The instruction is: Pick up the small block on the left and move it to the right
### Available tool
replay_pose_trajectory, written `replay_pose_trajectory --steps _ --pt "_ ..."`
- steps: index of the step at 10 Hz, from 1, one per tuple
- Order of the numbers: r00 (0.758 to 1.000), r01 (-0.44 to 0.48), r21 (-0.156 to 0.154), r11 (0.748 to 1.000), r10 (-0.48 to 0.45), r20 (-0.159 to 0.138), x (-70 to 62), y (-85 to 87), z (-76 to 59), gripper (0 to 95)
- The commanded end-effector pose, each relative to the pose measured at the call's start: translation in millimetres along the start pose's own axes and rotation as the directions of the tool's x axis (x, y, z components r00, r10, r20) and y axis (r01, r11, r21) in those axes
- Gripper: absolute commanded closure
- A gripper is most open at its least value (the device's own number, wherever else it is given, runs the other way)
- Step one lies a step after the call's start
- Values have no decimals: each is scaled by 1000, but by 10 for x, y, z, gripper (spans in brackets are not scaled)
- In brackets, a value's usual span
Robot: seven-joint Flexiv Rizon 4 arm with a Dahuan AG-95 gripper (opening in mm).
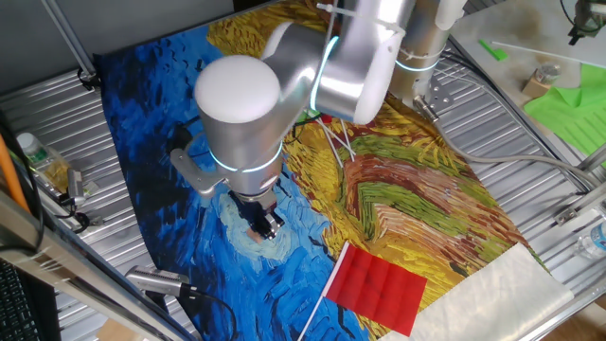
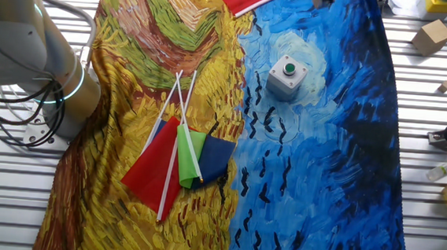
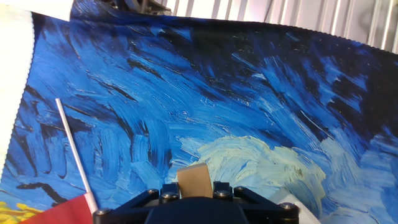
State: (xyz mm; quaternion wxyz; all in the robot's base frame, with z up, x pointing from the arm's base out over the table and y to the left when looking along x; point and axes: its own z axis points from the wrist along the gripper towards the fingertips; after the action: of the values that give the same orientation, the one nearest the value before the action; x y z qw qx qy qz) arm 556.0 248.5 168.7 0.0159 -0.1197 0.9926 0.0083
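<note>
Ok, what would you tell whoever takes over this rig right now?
Gripper: over the pale patch of the painted cloth, apparently shut on the small block, which shows between the fingers in the hand view.
Done: approach and, it seems, the grasp.
Unclear: whether the block is off the cloth.
Left: carry it to the right, release.

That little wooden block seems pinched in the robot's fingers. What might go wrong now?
The small block is tiny, so it could slip from the gripper mid-carry. The painted cloth looks soft and rumpled, so the block might tip when set down. The red flag lies nearby and could be brushed.
</note>
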Motion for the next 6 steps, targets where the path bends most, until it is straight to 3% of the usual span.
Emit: replay_pose_trajectory --steps 1,6 --pt "1000 -1 3 1000 1 4 0 15 77 950" --pt "999 -5 6 1000 5 35 52 66 320 950"
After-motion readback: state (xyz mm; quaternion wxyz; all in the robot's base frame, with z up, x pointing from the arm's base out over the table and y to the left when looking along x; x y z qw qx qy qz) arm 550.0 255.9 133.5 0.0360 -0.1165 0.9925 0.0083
